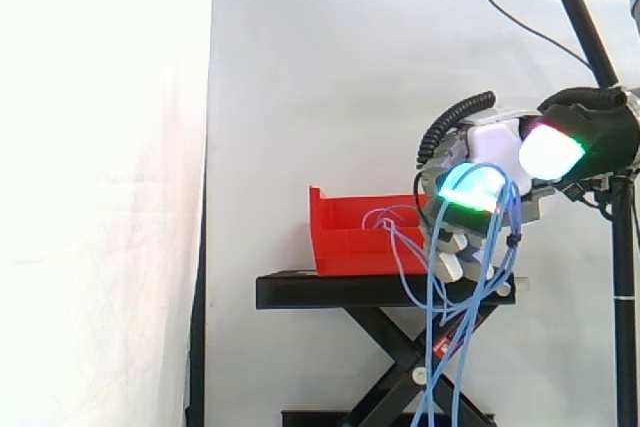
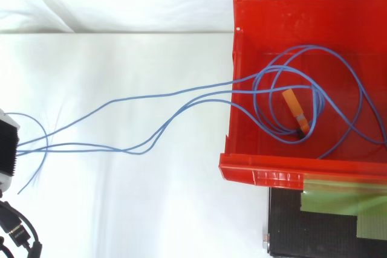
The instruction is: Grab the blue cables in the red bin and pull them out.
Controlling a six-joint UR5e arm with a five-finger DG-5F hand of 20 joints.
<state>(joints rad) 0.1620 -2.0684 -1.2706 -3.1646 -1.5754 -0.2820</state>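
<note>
**Item: blue cables** (image 1: pixel 508 212). Several thin strands, partly out of the bin. From above, one portion lies in loose overlapping loops (image 2: pixel 260 80) on the bin floor. The rest crosses the bin's 9 o'clock wall and runs in long shallow curves over the white surface toward the 9 o'clock edge. From the side, the strands rise out of the bin's 3 o'clock end and pass up and over the hand. They then hang at 6 o'clock in long loops, past the bench edge and down in front of its frame.

**Item: hand** (image 1: pixel 490 137). Located at 3 o'clock of the bin, just beyond the bench end and slightly above the bin rim. The fingers (image 1: pixel 468 187) are curled, with the cable strands hooked over and round them. One pad glows cyan-green under the draped strands. A second glows white with green and red edges at 2 o'clock of the first.

**Item: red bin** (image 1: pixel 350 247). Open-topped and upright on the bench. From above, its near wall (image 2: pixel 260 170) runs along 6 o'clock.

**Item: orange piece** (image 2: pixel 295 108). Short and bar-shaped with a dark tip, it lies inside the cable loops near the middle of the bin floor.

**Item: bench** (image 1: pixel 340 290). A black flat top on a crossed black frame. From above, a corner (image 2: pixel 314 234) shows at 6 o'clock of the bin, with a strip of green tape.

**Item: white curtain** (image 1: pixel 100 197). It hangs at 9 o'clock in the side view.
</note>
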